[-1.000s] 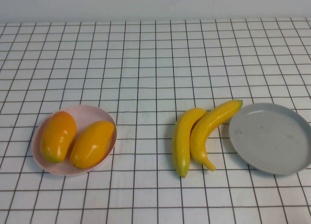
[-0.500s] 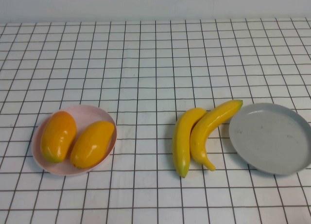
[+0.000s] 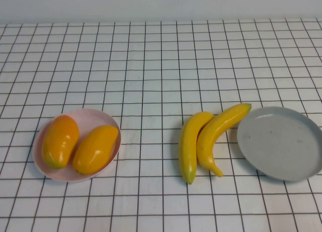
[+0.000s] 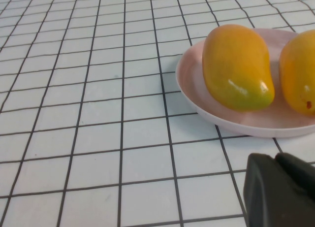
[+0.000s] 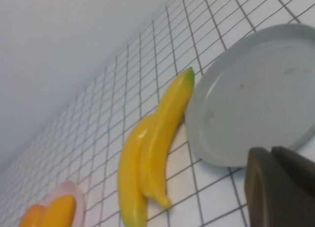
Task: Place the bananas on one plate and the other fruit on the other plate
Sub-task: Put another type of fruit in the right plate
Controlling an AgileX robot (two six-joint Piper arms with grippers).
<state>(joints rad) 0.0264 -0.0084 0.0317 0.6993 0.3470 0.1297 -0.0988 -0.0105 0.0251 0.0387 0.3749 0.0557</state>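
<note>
Two yellow bananas (image 3: 190, 144) (image 3: 216, 134) lie side by side on the table, just left of the empty grey plate (image 3: 282, 141). Two orange mango-like fruits (image 3: 60, 140) (image 3: 95, 149) lie on the pink plate (image 3: 93, 113) at the left. Neither gripper shows in the high view. My left gripper (image 4: 276, 157) is shut and empty, low over the table beside the pink plate (image 4: 197, 96) and a mango (image 4: 236, 67). My right gripper (image 5: 270, 150) is shut and empty, near the grey plate's (image 5: 251, 99) near rim, with the bananas (image 5: 165, 133) beyond.
The table is covered with a white cloth with a black grid. A pale wall runs along the back edge. Nothing else stands on the table.
</note>
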